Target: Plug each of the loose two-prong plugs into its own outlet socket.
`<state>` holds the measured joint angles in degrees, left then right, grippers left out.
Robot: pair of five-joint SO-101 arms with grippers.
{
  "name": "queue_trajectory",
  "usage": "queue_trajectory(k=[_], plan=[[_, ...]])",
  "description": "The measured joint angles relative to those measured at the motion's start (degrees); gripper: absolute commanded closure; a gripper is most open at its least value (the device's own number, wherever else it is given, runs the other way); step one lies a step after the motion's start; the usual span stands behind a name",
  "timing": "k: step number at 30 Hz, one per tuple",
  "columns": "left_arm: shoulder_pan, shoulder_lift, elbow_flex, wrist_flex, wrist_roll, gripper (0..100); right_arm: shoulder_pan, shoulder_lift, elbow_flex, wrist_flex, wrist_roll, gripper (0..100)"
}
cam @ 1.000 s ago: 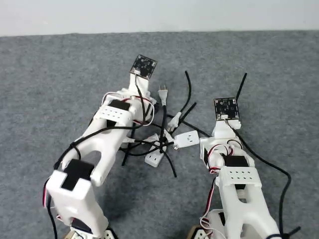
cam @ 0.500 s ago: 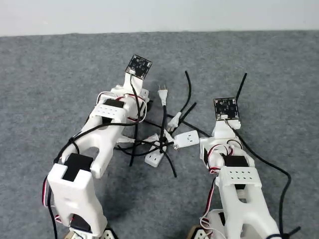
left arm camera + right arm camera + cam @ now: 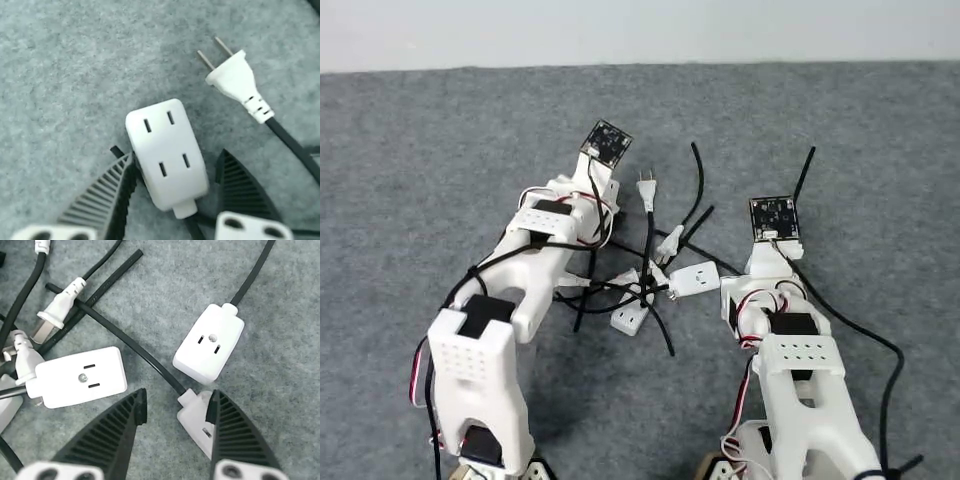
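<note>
Risk at grasp: left gripper [image 3: 175, 156], jaws wide astride the white outlet socket [image 3: 166, 150] near the middle of the table [image 3: 410, 150] with a loose two-prong plug [image 3: 234, 82] just beside it, may pinch off-centre and skid the smooth socket away, while right gripper [image 3: 177, 395] gapes over tangled cords [image 3: 135, 352].

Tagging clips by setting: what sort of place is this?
Likely a lab test bench, not a home: a grey mat below a plain wall, a left arm and a right arm, and short cut cords with plugs and sockets.
</note>
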<state>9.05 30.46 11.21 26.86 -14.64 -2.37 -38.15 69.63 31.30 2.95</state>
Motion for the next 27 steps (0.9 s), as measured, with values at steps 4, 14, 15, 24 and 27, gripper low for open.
queue_trajectory(k=[4, 14, 15, 24, 27], plan=[[0.09, 0.79, -0.88, 0.0, 0.0, 95, 0.0, 0.0, 0.0, 0.0, 0.0, 80.5], [0.18, -1.49, -0.26, 1.32, 0.09, 99, 0.09, 0.0, 0.0, 0.0, 0.0, 80.5], [-0.09, -3.43, 0.88, 2.73, 0.35, 99, 0.0, 0.0, 0.0, 0.0, 0.0, 80.5], [2.37, -32.79, 18.37, 14.07, 17.49, 99, 0.09, 0.0, 0.0, 0.0, 0.0, 80.5], [1.58, -42.37, 24.97, 15.47, 19.6, 99, 0.18, 0.0, 0.0, 0.0, 0.0, 80.5]])
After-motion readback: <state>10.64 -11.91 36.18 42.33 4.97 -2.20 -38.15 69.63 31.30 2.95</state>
